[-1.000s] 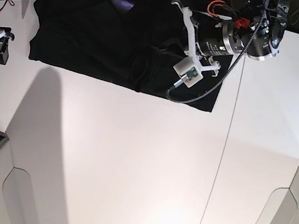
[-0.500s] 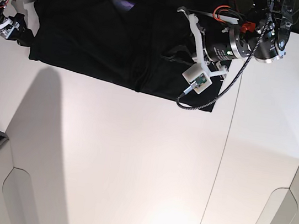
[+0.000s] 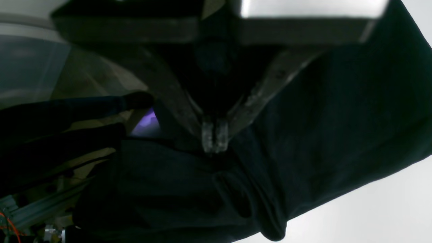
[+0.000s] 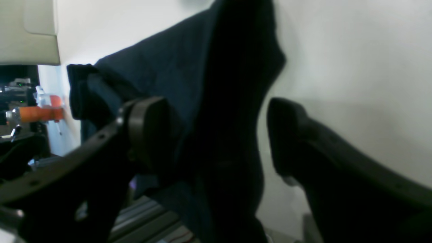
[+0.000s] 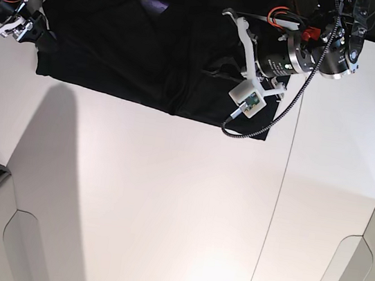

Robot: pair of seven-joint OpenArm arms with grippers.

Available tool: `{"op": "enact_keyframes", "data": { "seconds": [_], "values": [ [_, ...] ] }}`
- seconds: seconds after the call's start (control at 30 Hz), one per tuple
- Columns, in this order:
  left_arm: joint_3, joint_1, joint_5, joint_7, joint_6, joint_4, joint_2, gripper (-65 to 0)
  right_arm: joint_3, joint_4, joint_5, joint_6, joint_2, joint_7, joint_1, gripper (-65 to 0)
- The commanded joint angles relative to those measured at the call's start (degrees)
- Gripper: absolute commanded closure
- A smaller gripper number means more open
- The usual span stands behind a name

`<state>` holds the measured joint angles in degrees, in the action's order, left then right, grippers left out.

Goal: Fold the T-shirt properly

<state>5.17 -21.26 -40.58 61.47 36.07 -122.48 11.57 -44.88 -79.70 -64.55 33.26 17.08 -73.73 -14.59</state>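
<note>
the large black cloth t-shirt (image 5: 151,51) lay spread across the top of the white table (image 5: 165,200), the left gripper (image 3: 214,136) pinched shut on nothing above it at upper right, the right gripper (image 4: 216,135) gaped wide around its edge at upper left.

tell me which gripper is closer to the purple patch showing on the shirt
Left. The left gripper is shut on nothing above the T-shirt, nearer the purple patch. The right gripper is open at the shirt's far edge.
</note>
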Motion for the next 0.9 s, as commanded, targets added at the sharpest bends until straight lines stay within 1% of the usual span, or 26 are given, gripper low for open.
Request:
{"op": "enact_keyframes", "data": {
  "seconds": [0.0,0.33,0.43,0.63,0.77,0.8,0.83,0.87],
  "values": [
    [-0.04,0.17,-1.20,-1.27,0.63,-1.18,0.02,0.0,-0.35,-0.57,-0.35,0.20,0.85,-0.07,0.09,-45.0],
    [-0.07,0.35,-1.16,-1.27,0.63,-1.18,0.04,0.0,-0.04,-0.57,0.13,0.20,0.85,-0.07,0.09,-44.9],
    [-0.07,0.46,-1.18,-1.27,0.61,-1.18,0.04,0.0,1.88,-0.57,0.76,0.20,0.85,-0.04,0.09,-44.9],
    [-0.07,0.44,-1.16,-1.27,0.63,-1.18,0.04,0.0,7.93,-0.57,1.64,0.20,0.85,0.00,0.11,-44.9],
    [-0.07,0.44,-1.16,-1.25,0.61,-1.18,0.04,0.0,8.59,-0.57,1.60,0.20,0.87,0.00,0.11,-44.8],
    [-0.07,0.44,-1.16,-1.25,0.61,-1.18,0.04,0.0,8.59,-0.59,1.62,0.20,0.87,-0.02,0.11,-42.7],
    [-0.07,0.44,-1.16,-1.25,0.61,-1.18,0.04,0.0,8.59,-0.59,1.62,0.17,0.87,-0.02,0.11,-38.0],
    [-0.22,0.44,-1.16,-1.25,0.61,-1.18,0.04,0.0,8.59,-0.59,1.62,0.17,0.87,-0.04,0.11,-30.9]
  ]
}}
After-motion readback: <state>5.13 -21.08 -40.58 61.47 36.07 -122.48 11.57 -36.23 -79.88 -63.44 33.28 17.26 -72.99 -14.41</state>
